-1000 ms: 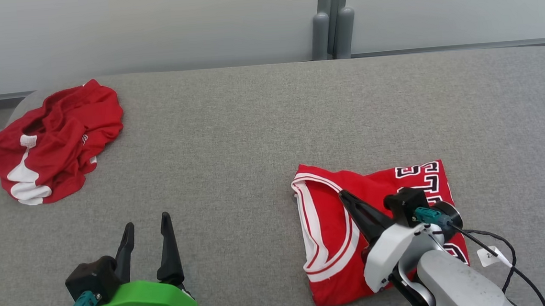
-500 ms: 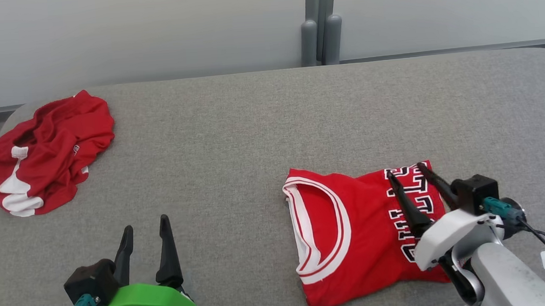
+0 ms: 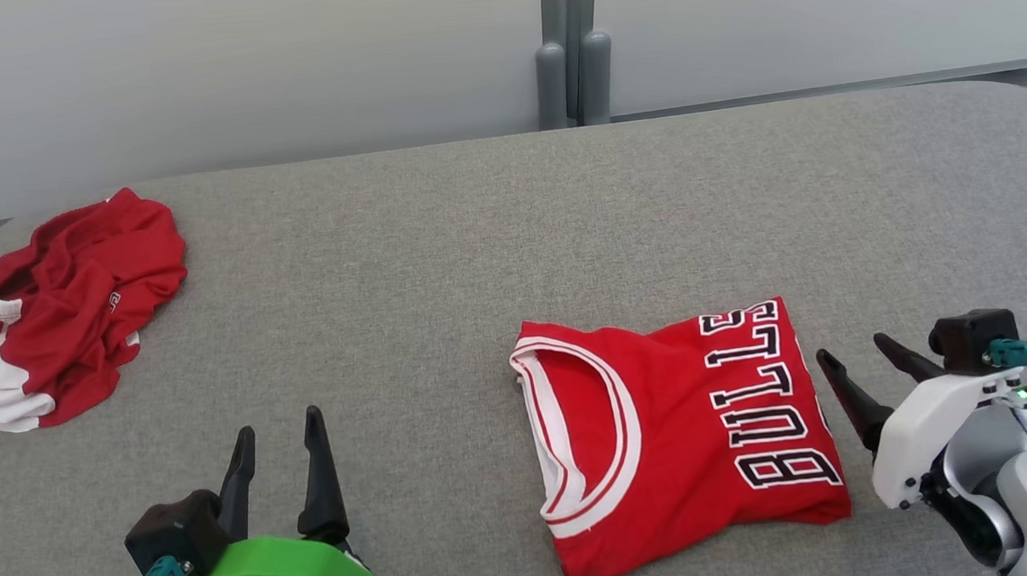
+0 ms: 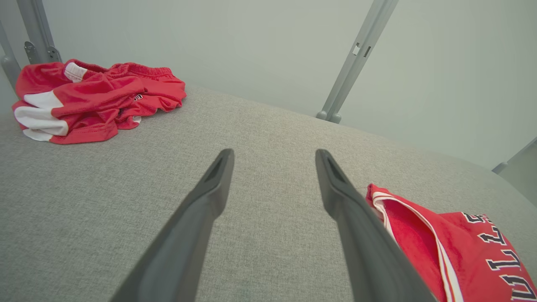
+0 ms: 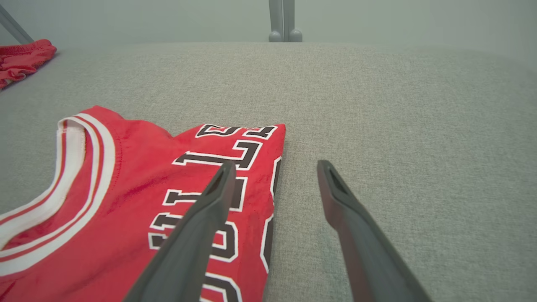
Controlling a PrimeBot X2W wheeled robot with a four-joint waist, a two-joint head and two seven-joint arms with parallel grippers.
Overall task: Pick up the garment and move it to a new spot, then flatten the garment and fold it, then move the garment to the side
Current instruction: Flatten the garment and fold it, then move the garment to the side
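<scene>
Folded jersey: the folded jersey [image 3: 677, 430] lies flat on the grey desk [image 3: 440, 266], in the near right part of the head view. It is red, with a white-and-red banded neckline toward the robot's left and black-and-white "BULLS" lettering running sideways along its right edge.
Right tool: the right tool [image 3: 850, 348] sits just beside the jersey's right edge. Its two dark fingers are spread wide with nothing between them, tips pointing away from the robot and a little to the left.
Right wrist view: the right tool [image 5: 275, 164] has its left finger crossing in front of the lettering and its right finger in front of bare desk. Whether the tips touch the surface cannot be told.
Right arm: a white wrist housing and grey forearm enter from the lower right corner, with a teal plug and black cable at the wrist.
Left tool: the left tool [image 3: 279, 422] is at the lower left over bare desk, fingers parted wide, empty and pointing away from the robot, well apart from the jersey.
Left arm: a green cover sits at the wrist, along the bottom edge.
Crumpled red garment: the crumpled red garment [image 3: 53, 302], with white patches, is bunched at the far left corner of the desk.
Behind the desk: grey posts [image 3: 573, 76] stand against a pale wall.
</scene>
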